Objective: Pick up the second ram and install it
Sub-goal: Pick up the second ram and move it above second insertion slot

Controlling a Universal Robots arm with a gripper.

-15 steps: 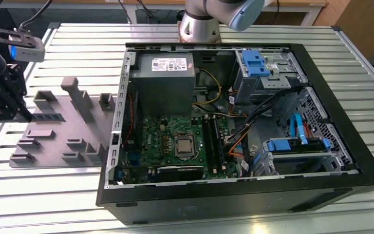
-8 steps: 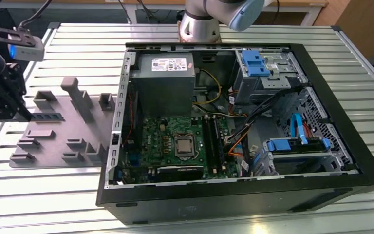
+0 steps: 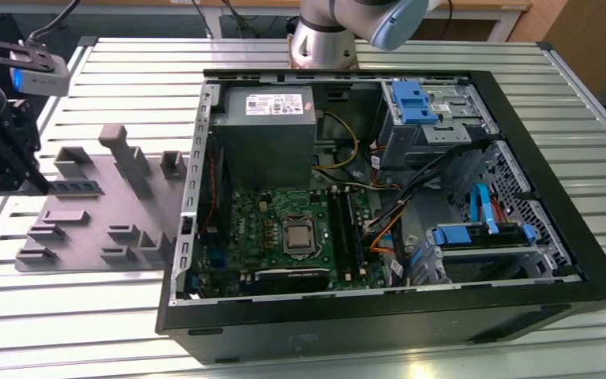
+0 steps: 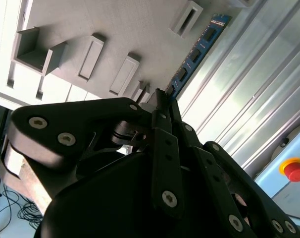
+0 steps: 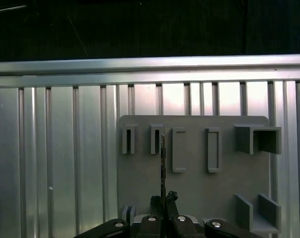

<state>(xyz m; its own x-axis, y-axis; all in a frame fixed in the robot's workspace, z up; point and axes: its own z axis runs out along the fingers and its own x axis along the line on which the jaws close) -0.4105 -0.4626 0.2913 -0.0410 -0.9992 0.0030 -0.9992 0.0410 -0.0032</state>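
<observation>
Pointing away from the gripper (image 4: 159, 97) toward the exterior view's right, the second ram (image 4: 197, 49) has its long axis level and its thin edge turned to the gray tray (image 3: 95, 217) below. The gripper is narrow and grips one end of the ram. The tray lies on the slatted metal table (image 3: 124, 71), just beside the open computer case (image 3: 387, 316). The table's slats continue past the tray's edges.
</observation>
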